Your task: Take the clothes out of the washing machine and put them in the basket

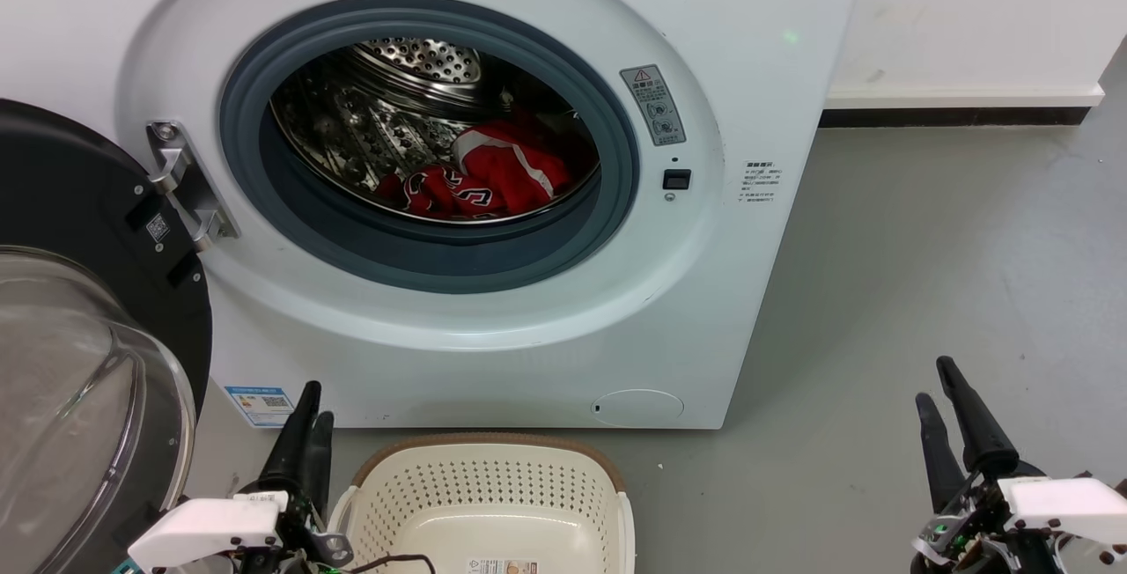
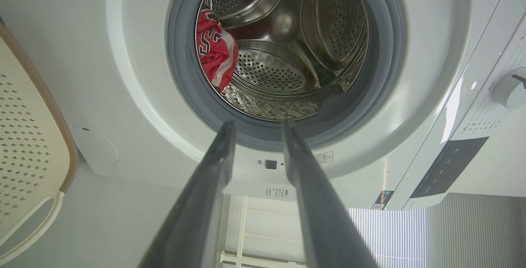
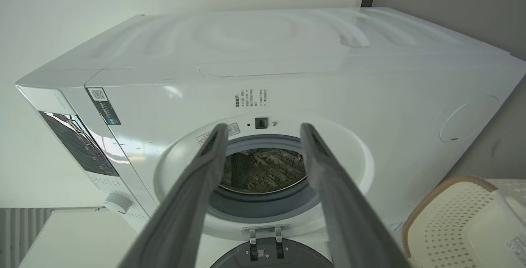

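**Clothes** (image 1: 489,178): red heap with white lettering, lying low in the steel drum of the washing machine (image 1: 528,336). The door (image 1: 88,292) is swung wide.

**Basket** (image 1: 489,486): on the floor just before the machine.

**Left jaws:** parted, gripping nothing, just beside the basket's left rim, outside the porthole and well apart from the clothes.

**Right jaws:** parted, gripping nothing, low over the floor, well apart from the clothes and the basket.

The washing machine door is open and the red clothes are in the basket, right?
Not quite. The door is open, but the red clothes lie inside the washing machine, not in the basket, as the head view shows.
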